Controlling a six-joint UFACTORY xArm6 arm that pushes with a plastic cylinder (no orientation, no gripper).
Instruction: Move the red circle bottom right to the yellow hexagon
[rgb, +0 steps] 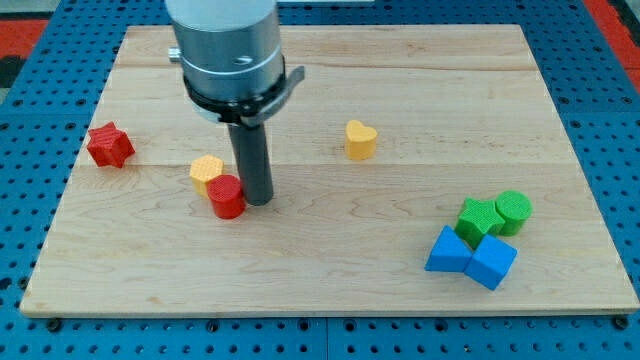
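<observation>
my tip (257, 200) is down on the pale wooden board (330, 270), tucked right against the view's right side of the small red plastic circle block (227, 196); touching or a hair apart, i cannot tell. there are no fingers to clench or release here, just a straight dark rod, so nothing is grasped. the red circle block sits just at the lower right of the small yellow plastic hexagon block (207, 171), and the two look to be touching, so by my judgement the goal spot is as good as reached.

the danger now is overdoing it. a push toward the view's left from this side would likely drive the red circle block into the yellow hexagon block and shove both along, or slide the red one under it to straight below. pulling away carelessly could also nudge the red one off its corner.

well clear of all this: a red star block (109, 145) at the view's left, a yellow heart-shaped block (360, 139) toward the middle, and a cluster at the lower right, green star block (478, 218), green round block (513, 211), two blue blocks (470, 258).
</observation>
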